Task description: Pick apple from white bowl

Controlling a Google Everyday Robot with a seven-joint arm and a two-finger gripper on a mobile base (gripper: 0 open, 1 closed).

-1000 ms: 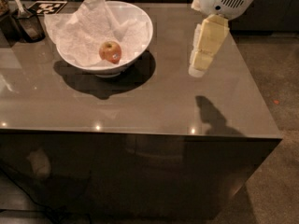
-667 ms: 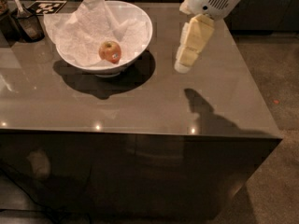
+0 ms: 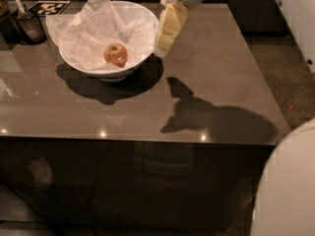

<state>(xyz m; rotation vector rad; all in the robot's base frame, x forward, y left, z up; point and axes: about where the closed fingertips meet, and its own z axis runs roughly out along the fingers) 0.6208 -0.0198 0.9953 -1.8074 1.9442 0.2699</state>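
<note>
robot body point(image 3: 290, 191): rounded white part filling the near right corner of the view; it was not in view 0.7 s ago.
counter point(image 3: 74, 112): flat, glossy grey-brown top over a dark front face, with small light spots along the near edge.
arm shadow point(image 3: 216, 124): dark patch on the counter right of centre, now reaching further left, with its tip close to the bowl's own shadow.
apple point(image 3: 115, 54): small, red with a yellow-orange patch and a tiny sticker; it lies in the bottom of the white bowl on the paper, in the same spot as before.
white bowl point(image 3: 135, 63): wide, glossy and upright on the far left part of the counter; unmoved.
paper towel point(image 3: 83, 38): crumpled white lining, standing up above the far rim.
claw point(image 3: 161, 50): pale yellow and angled downward, its tip at the bowl's right rim; contact with the rim cannot be told.
claw state: apart; it holds nothing.
claw change: 0.7 s ago it hung over bare counter well right of the bowl; it has since moved left to the rim.
apple relative to claw: left of the tip and slightly lower in the view, inside the bowl, near but apart.
dark container point(image 3: 29, 26): far left, with a utensil standing in it.
marker card point(image 3: 49, 7): black-and-white pattern, flat on the far left corner.
</note>
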